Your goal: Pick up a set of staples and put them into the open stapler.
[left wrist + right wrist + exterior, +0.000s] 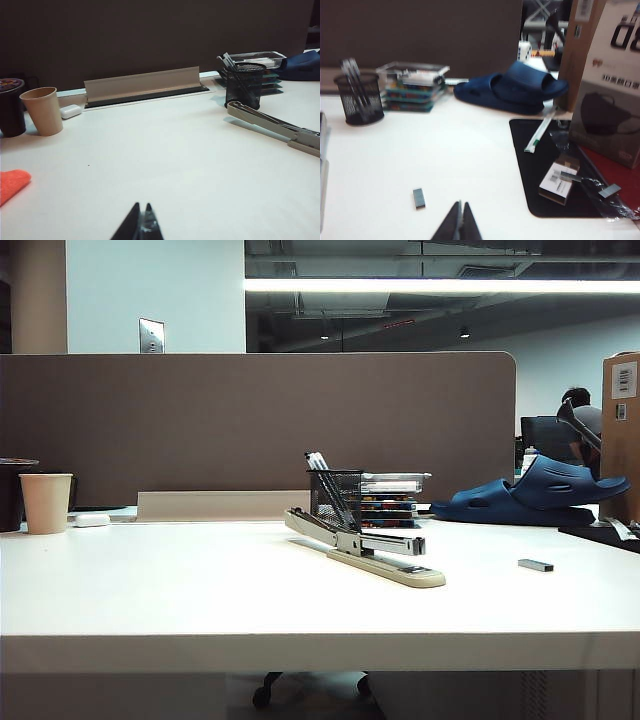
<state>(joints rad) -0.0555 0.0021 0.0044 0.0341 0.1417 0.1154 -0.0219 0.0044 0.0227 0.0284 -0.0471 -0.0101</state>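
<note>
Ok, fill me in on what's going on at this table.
Nothing is being handled yet. The stapler lies open mid-table in front of the black mesh pen cup. The set of staples lies untouched on the table to its right. The left claw and right claw are both shut and empty, hanging above the near table, the right one still well short of the staples.

robot body, what shows

left gripper: two slim black tapered fingers w/ pointed tips, greyish inner face btwn them. right gripper: same black wedge-shaped finger pair, matte, no markings or cables visible.
</note>
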